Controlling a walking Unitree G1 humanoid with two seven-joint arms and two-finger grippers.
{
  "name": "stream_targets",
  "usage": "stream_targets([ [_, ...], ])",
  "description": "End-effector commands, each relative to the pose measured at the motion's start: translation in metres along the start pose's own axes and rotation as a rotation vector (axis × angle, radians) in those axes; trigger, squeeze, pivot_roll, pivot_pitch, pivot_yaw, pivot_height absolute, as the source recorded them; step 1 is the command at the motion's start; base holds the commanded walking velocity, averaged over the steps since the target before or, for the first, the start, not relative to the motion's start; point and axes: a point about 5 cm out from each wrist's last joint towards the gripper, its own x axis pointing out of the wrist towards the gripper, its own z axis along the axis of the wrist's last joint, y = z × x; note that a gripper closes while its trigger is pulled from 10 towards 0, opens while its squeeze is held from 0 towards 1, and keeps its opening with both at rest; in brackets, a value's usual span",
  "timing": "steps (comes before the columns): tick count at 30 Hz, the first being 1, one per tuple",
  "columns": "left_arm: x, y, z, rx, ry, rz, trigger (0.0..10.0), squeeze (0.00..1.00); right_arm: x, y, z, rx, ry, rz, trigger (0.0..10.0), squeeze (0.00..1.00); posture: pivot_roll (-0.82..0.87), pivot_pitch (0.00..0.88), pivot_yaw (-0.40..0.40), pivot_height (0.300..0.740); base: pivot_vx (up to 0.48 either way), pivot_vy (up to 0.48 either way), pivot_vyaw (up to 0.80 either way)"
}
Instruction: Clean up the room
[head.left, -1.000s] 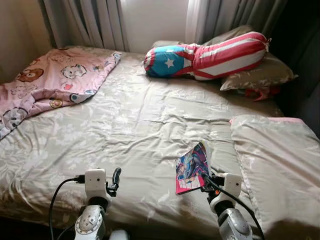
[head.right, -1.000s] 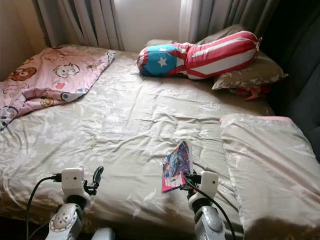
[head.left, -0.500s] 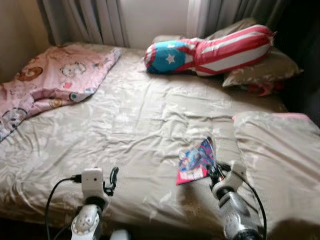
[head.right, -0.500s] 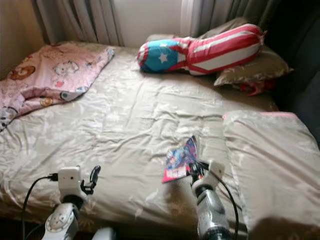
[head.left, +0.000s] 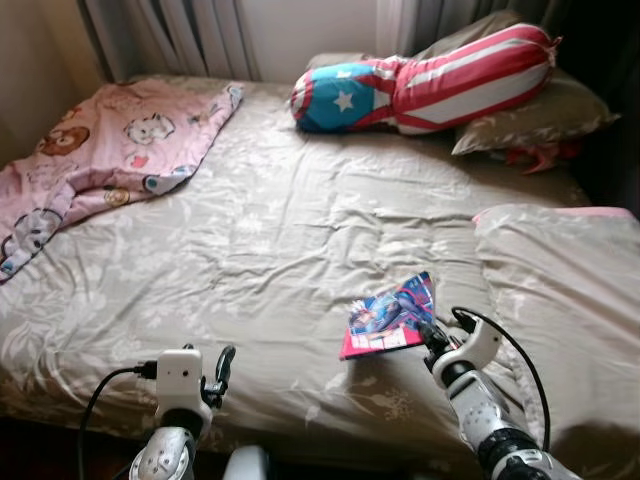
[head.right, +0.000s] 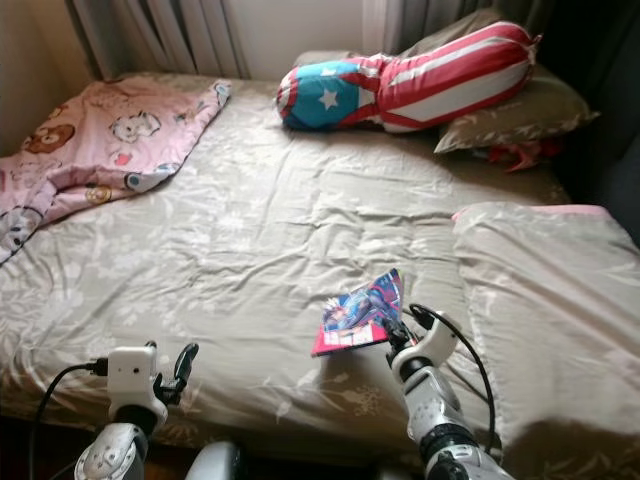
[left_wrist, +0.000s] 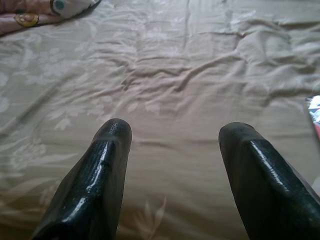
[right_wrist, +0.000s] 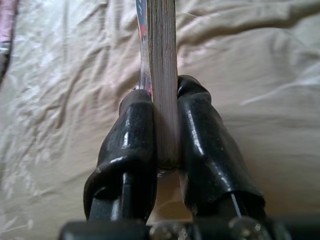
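1. I am holding the book (head.left: 392, 315) in my right gripper (right_wrist: 165, 150), in the lower middle of the frame, a little to the right. Both fingers (right_wrist: 131, 145) are pressing on its sides, with the pages between them.

2. The book is sitting directly ahead of this gripper, at the fingertips. Its long axis is running from the gripper toward the left and slightly up in the frame. The free end is pointing toward the middle of the bed (head.left: 250, 220), and the colourful cover is facing upward. It seems lifted just above the sheet, but I cannot tell if one corner is touching.

3. My left gripper (left_wrist: 172, 145) is hanging at the lower left of the frame, over the near edge of the bed. Its fingers are spread apart and are grasping nothing.

4. The right arm is clearly the nearer one, so I judge that it is the one to carry the book off the bed.

5. The folded blanket is lying just beside the book at the right, so I should be swinging away from it.
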Motion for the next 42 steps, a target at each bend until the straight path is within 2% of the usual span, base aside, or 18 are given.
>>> stream_targets([
  [1, -0.003, 0.000, 0.002, 0.007, 0.004, -0.013, 10.0, 0.00, 0.001, -0.002, 0.007, -0.011, -0.012, -0.016, 10.0, 0.00, 0.06, 0.155, 0.003, 0.649, 0.000, 0.000, 0.00],
  [4, -0.009, 0.001, 0.002, 0.017, 0.019, -0.020, 10.0, 0.00, -0.003, -0.014, 0.008, -0.023, 0.004, -0.074, 10.0, 0.00, 0.07, 0.168, 0.010, 0.649, 0.000, 0.000, 0.00],
  [12, -0.020, 0.006, 0.003, 0.027, 0.049, -0.025, 10.0, 0.00, -0.009, -0.027, 0.007, -0.054, 0.037, -0.117, 10.0, 0.00, 0.08, 0.196, 0.021, 0.649, 0.000, 0.000, 0.00],
  [20, -0.027, 0.007, 0.001, 0.031, 0.075, -0.028, 10.0, 0.00, -0.012, -0.030, 0.001, -0.100, 0.076, -0.115, 10.0, 0.00, 0.07, 0.211, 0.028, 0.649, 0.000, 0.000, 0.00],
  [21, -0.027, 0.007, 0.001, 0.031, 0.079, -0.030, 10.0, 0.00, -0.013, -0.032, 0.001, -0.105, 0.074, -0.129, 10.0, 0.11, 0.07, 0.212, 0.030, 0.649, 0.000, 0.000, 0.00],
  [22, -0.027, 0.007, 0.000, 0.032, 0.082, -0.032, 10.0, 0.00, -0.013, -0.033, 0.001, -0.111, 0.072, -0.137, 10.0, 0.44, 0.07, 0.212, 0.030, 0.649, 0.000, 0.000, 0.00],
  [23, -0.028, 0.007, 0.000, 0.033, 0.083, -0.033, 10.0, 0.00, -0.013, -0.034, 0.001, -0.114, 0.070, -0.141, 10.0, 0.44, 0.07, 0.211, 0.032, 0.649, 0.000, 0.000, 0.00],
  [24, -0.028, 0.007, 0.000, 0.033, 0.086, -0.034, 10.0, 0.00, -0.014, -0.036, 0.002, -0.112, 0.064, -0.162, 10.0, 0.61, 0.07, 0.211, 0.032, 0.649, 0.000, 0.000, 0.00],
  [34, -0.027, 0.005, 0.001, 0.031, 0.090, -0.043, 10.0, 0.00, -0.019, -0.048, 0.013, -0.109, 0.017, -0.245, 10.0, 0.58, 0.07, 0.208, 0.036, 0.649, 0.000, 0.000, 0.00],
  [42, -0.024, 0.003, 0.001, 0.026, 0.090, -0.050, 10.0, 0.00, -0.020, -0.054, 0.026, -0.113, -0.040, -0.308, 10.0, 0.50, 0.06, 0.203, 0.036, 0.649, 0.000, 0.000, 0.00],
])
